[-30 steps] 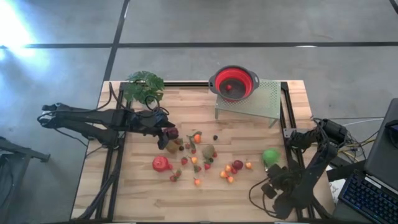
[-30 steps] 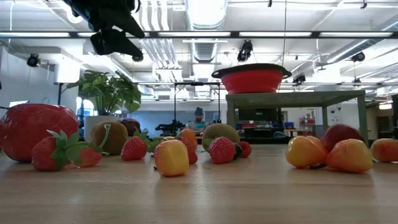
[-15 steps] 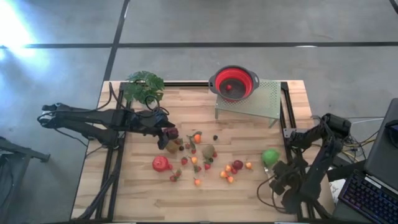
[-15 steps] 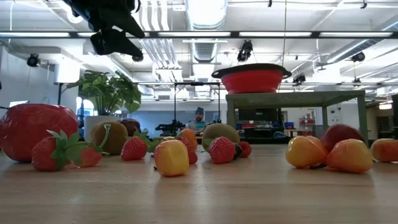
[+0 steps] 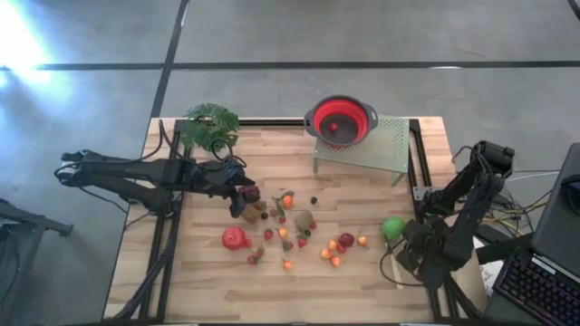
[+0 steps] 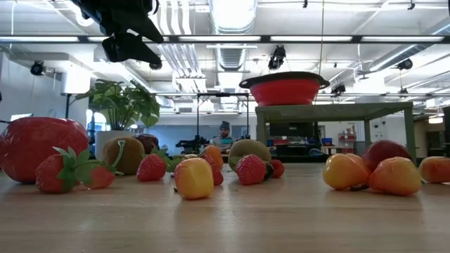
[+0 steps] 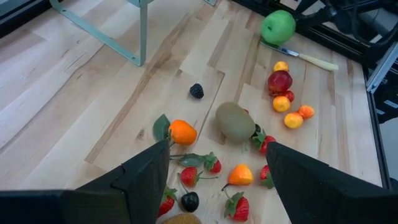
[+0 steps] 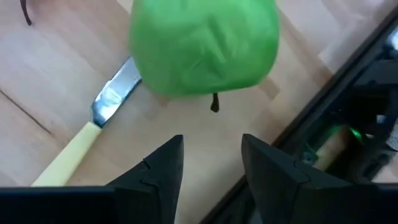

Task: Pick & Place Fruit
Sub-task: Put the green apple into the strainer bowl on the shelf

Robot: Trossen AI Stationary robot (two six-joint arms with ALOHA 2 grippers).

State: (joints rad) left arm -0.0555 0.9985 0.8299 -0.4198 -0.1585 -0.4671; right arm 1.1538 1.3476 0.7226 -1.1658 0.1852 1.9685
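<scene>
Now the right gripper (image 8: 208, 162), fingers slightly spread and empty, has swung in at the near right side of the green apple (image 8: 203, 46), apparently lining up a grab.

Red colander (image 5: 341, 120) sits atop pale green perforated rack (image 5: 381, 145) at bench (image 5: 208, 281) far edge; potted plant (image 5: 210, 123) well left of rack, pale-handled knife (image 8: 87, 146) nr side.

Bright overhead light, floor glare
</scene>
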